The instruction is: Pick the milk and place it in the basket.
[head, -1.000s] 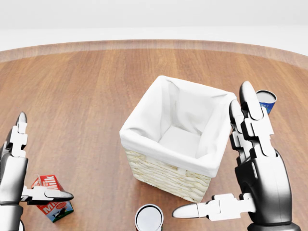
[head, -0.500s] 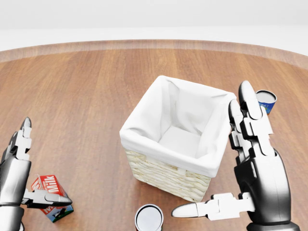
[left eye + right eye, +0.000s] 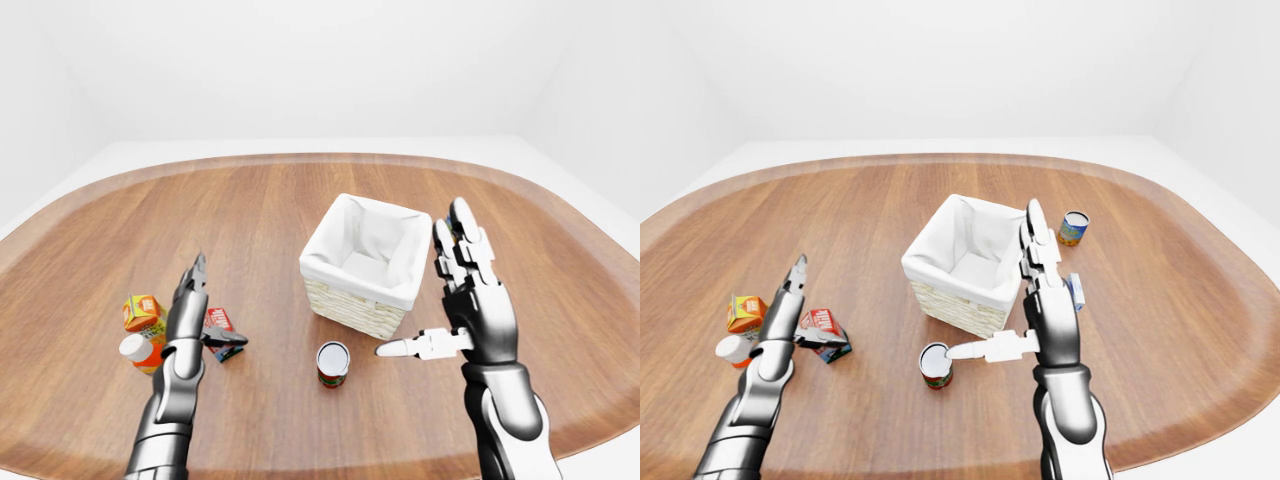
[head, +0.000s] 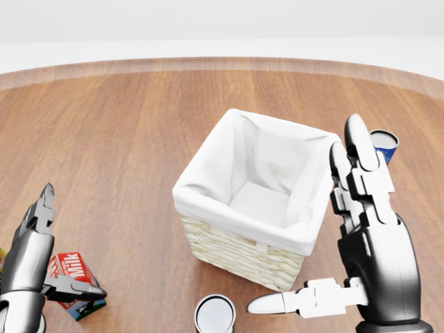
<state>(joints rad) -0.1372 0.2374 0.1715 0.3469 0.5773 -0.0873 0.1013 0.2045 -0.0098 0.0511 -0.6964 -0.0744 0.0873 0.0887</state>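
The milk carton [image 4: 69, 267], red and white with "Milk" printed on it, lies tilted on the wooden table at the lower left of the head view. My left hand [image 4: 73, 244] is open right at it. Its fingers [image 4: 35, 232] stand up on the carton's left and the thumb crosses the carton's lower side. The wicker basket [image 4: 236, 246] with a white cloth liner stands in the middle, with nothing in it. My right hand [image 3: 425, 285] is held up open just right of the basket, palm toward it and thumb pointing left.
A red-labelled can [image 3: 332, 362] stands below the basket between my hands. An orange juice carton [image 3: 143, 312] and a white-capped bottle [image 3: 140, 352] lie left of the milk. A blue can [image 3: 1073, 228] stands to the basket's right, and a small blue-white item [image 3: 1076, 290] is behind my right hand.
My left hand has sunk lower and shifted slightly right in the head view, closing in on the milk carton. The right hand, basket and camera have not moved.
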